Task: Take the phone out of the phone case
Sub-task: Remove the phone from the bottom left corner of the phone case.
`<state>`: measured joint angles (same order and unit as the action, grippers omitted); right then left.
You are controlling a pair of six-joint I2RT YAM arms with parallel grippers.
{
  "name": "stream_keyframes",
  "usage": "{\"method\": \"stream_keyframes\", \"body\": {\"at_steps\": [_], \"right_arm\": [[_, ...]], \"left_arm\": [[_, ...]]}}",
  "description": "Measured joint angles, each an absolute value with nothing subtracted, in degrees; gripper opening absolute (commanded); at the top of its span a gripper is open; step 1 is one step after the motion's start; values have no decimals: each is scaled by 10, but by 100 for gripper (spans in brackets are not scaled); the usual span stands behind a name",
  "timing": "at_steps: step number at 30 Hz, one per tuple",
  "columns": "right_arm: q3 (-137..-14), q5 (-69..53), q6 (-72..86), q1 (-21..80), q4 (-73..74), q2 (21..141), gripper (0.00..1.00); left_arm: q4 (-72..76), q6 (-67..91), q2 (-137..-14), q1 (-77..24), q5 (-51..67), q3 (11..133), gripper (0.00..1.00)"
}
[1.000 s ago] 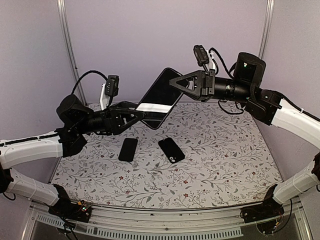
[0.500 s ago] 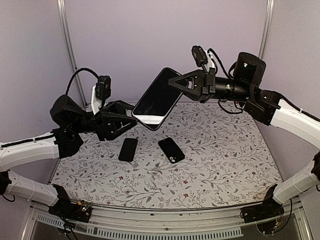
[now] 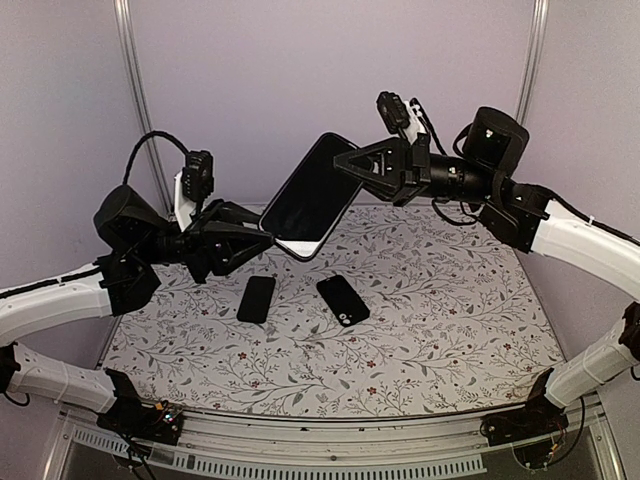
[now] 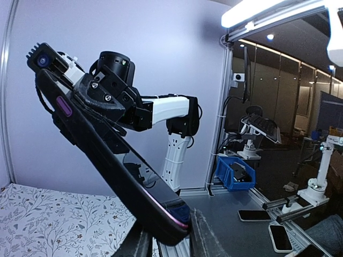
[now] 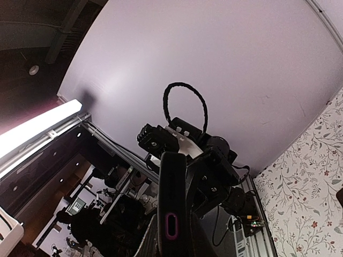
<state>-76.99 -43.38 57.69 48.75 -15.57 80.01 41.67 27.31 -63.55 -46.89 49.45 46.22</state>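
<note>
The right pincer (image 3: 345,165) clamps the upper end of the phone (image 3: 312,200); the left pincer (image 3: 264,232) nips its lower corner.

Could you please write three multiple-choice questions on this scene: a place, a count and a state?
1. Where is the cased phone relative to the table? A lying flat on it; B held in the air above it; C underneath it.
2. How many small dark phone-shaped items lie on the table? A none; B five; C two.
3. The right gripper is: A clamping the cased phone; B wide open; C resting on the table.
Answers: 1B, it hangs tilted, clear of the surface; 2C, they lie side by side; 3A, its fingers pinch the upper end.
</note>
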Motion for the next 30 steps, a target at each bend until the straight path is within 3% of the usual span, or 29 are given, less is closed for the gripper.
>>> {"method": "stream_keyframes", "body": {"at_steps": [21,30], "right_arm": [[-764,-472,688,485,-294,831,0],[-764,-451,706,461,-312,828,0]], "left_arm": [[272,79,-613,-484,462,528,10],[263,118,-642,-486,402,563,6]]}}
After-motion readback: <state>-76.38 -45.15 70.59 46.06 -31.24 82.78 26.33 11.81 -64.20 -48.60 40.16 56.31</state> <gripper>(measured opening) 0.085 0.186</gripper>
